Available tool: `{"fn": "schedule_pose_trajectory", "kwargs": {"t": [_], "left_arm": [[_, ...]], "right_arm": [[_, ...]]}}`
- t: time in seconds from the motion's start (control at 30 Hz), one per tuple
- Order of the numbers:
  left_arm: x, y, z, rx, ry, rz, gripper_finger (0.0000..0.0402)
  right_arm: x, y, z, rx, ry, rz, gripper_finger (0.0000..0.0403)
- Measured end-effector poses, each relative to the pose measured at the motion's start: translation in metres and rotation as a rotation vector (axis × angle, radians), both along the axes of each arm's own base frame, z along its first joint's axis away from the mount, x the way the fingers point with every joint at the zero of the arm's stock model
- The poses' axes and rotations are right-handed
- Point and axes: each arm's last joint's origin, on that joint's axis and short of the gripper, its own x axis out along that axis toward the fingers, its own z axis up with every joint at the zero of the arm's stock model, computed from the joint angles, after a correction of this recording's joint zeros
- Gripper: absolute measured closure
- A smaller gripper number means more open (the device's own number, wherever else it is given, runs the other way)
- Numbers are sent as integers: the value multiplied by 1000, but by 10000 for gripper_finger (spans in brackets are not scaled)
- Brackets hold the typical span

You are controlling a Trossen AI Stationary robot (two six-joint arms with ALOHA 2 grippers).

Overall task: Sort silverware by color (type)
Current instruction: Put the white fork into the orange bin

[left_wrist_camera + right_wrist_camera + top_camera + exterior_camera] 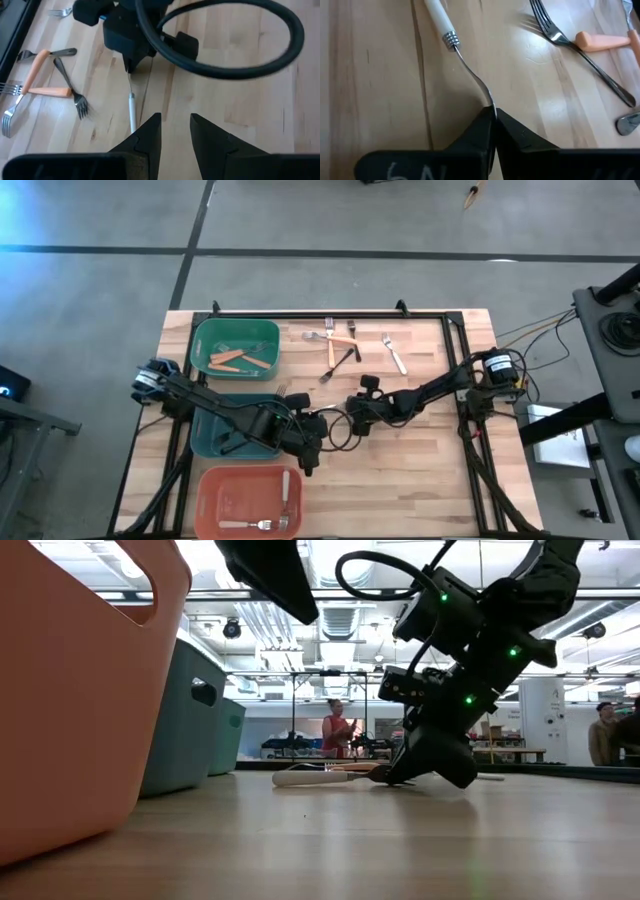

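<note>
Wooden table (420, 470), right end effector (492, 117) clamped on white-handled fork (455, 42).

On the wooden tabletop (420, 470), a green bin (204, 340), a teal bin (203, 442) and a salmon bin (212, 485) stand in a column, while a person (335, 732) stands in the room beyond.

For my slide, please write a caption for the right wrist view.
Right gripper shut on the metal end of a white-handled fork lying on the table.
</note>
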Motion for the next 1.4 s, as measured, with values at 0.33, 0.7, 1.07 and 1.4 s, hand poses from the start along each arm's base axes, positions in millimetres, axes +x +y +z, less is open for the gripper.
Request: {"fn": "schedule_pose_trajectory", "kwargs": {"t": [0.33,0.7,1.07,1.4], "left_arm": [[9,21,-5,-82,-56,130,314],[7,25,-15,-239,-39,227,239],[8,35,-39,-255,-71,261,193],[3,38,-53,-243,-51,266,213]], "right_arm": [[-5,2,26,93,-32,25,394],[-15,3,41,193,-2,37,394],[-18,4,68,277,-109,43,394],[-22,4,90,294,-189,53,394]]}}
